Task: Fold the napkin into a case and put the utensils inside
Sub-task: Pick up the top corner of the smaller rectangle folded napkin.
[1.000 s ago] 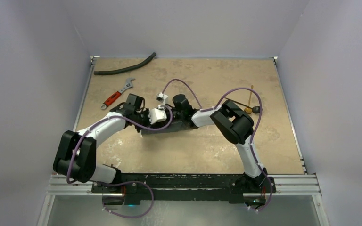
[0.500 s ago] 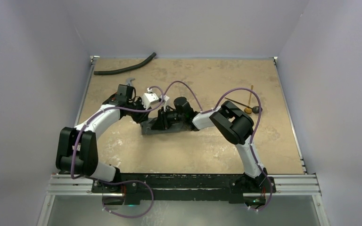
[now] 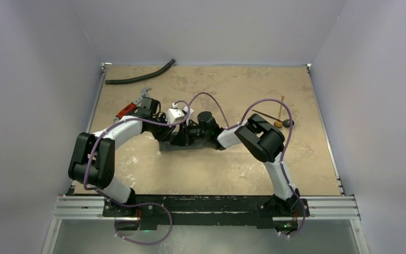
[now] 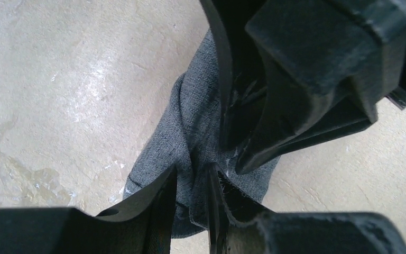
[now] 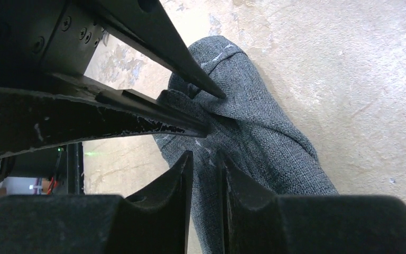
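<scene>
Napkin [image 3: 170,146] cloth lies under both tools at the middle of the table [image 3: 232,164], a dark, bunched strip and not yet anything like a case. The left gripper [image 4: 193,206] has its fingers part open over a ridge of grey fabric, with nothing squeezed in the narrow gap. The right gripper [image 5: 205,174] is much the same, its part-open fingers over a fold of the napkin. The two meet tip to tip over the same gathered patch, close enough that each shows in the other's wrist view.

What has just changed is the left arm. A second ago it lay low over the cloth beside the right one, half a second ago it had lifted off towards ten o'clock, and now it is back down with its fingers part open. The right arm has hardly stirred. To my eye that is readying a re-grip, so the folding is still in its early stage.

Further out, the utensils [image 3: 279,117] wait untouched at about two o'clock, well apart from the napkin. A red-handled wrench [image 3: 129,108] lies at ten o'clock just beyond the left arm, and a black hose [image 3: 140,78] at eleven.
</scene>
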